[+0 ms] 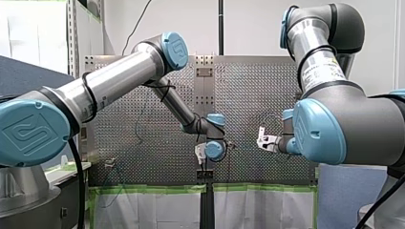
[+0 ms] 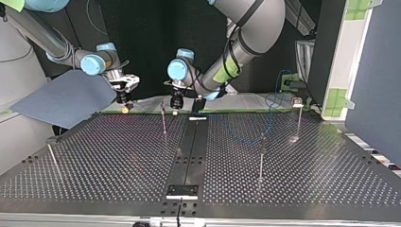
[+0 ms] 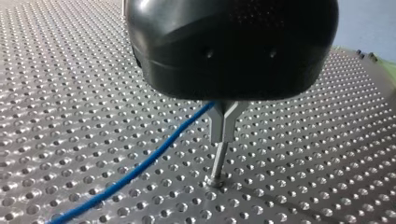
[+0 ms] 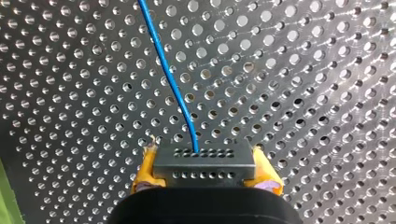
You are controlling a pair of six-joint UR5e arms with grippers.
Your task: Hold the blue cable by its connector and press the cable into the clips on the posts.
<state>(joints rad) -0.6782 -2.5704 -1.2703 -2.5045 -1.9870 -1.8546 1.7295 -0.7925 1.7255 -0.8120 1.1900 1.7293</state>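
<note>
In the right wrist view my right gripper has its yellow pads shut on a black connector. The blue cable leaves the connector and runs ahead over the perforated table. In the left wrist view the blue cable rises from the table to a forked clip on a thin post, right under my left gripper's black body, which hides its fingers. In the top view my left gripper hangs beside a post near the table's far edge, and my right gripper is to its left.
Further thin posts stand on the perforated table: one at the top view's left, one right of centre, one at the far right. Cable slack hangs at the far right edge. A dark rail runs down the middle.
</note>
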